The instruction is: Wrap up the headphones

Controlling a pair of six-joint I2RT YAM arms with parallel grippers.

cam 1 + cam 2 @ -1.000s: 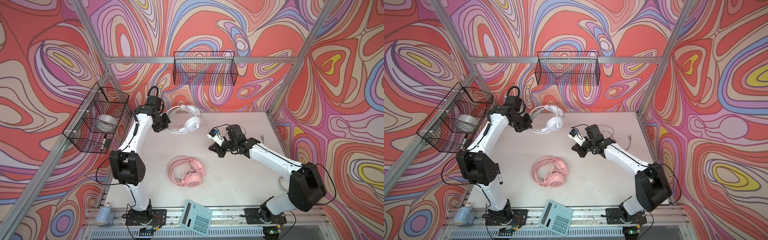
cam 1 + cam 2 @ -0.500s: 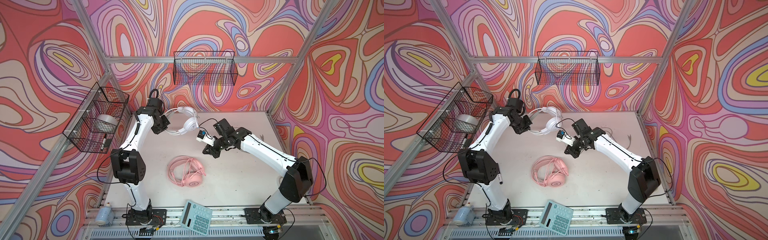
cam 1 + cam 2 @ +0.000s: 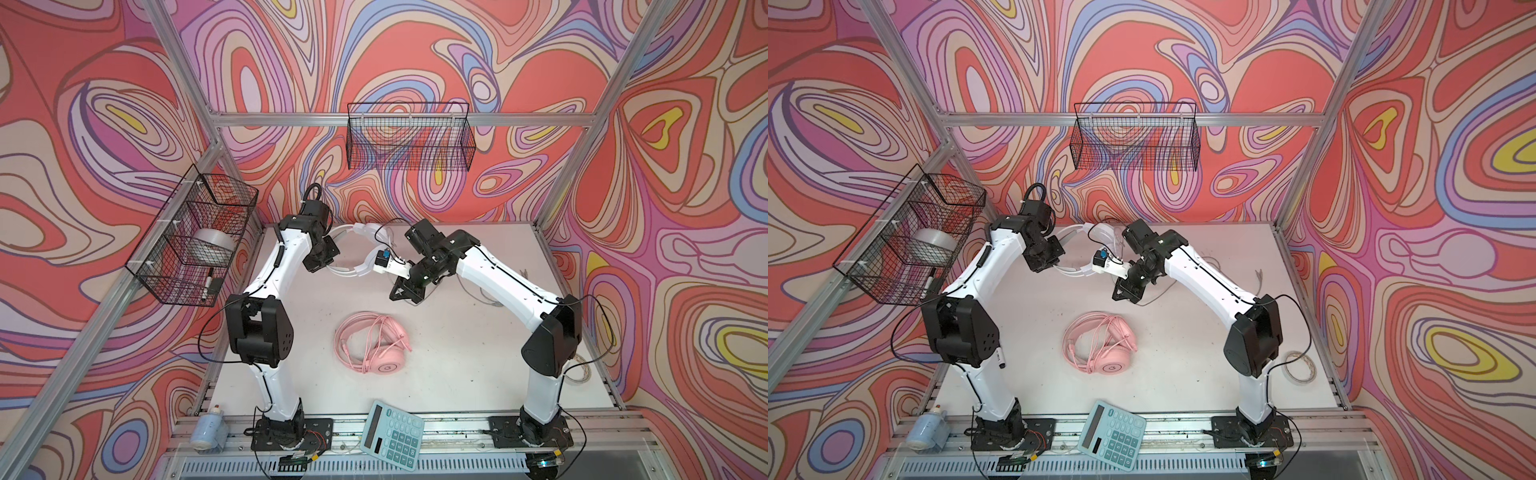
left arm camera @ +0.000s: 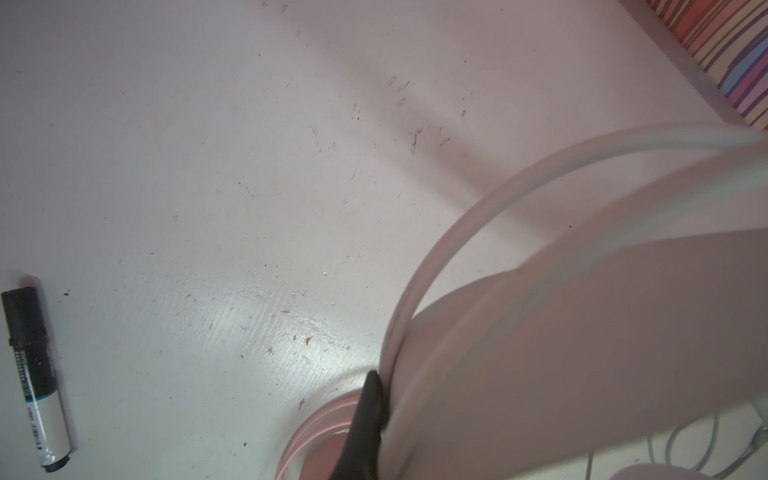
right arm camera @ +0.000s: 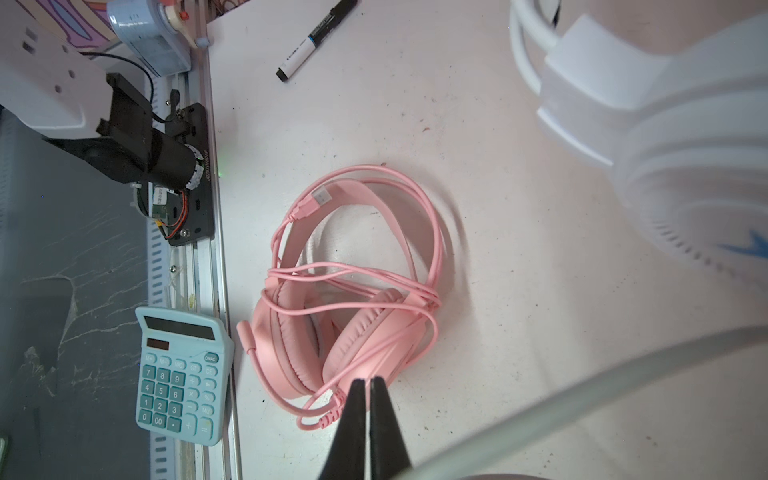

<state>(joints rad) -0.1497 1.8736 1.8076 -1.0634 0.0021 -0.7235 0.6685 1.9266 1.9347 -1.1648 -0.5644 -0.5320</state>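
**Q.** Top views: where are the headsets, and why there?

**A.** In both top views the pink headset [image 3: 376,345] [image 3: 1100,345] lies flat on the table [image 3: 478,353]. Its lead is looped over its own band and cups, so it looks already wrapped and is left alone. The white headset [image 3: 353,273] [image 3: 1075,272] is raised off the table on the far side of the pink headset. The left gripper [image 3: 323,262] is clamped on its band, probably to hold it clear so that cable can pass around it. The right gripper [image 3: 400,293] is closed, just beside the white headset and between it and the pink headset.

**Q.** Left wrist view: what does the grip look like?

**A.** One dark finger [image 4: 368,399] presses against the edge of the band [image 4: 582,332], and the opposite finger is hidden behind the band. The jaws are drawn nearly together on the band.

**Q.** Right wrist view: what is the other gripper holding?

**A.** The right gripper [image 5: 369,386] has its fingers together, with only a slit between them. A greyish cable [image 5: 582,376] sweeps past their base, blurred, and whether it is pinched cannot be told. The white cup [image 5: 685,166] is close by, and the pink headset [image 5: 353,299] lies just past the tips. The step in hand is probably leading the cable around the white headset, which is not yet wrapped.
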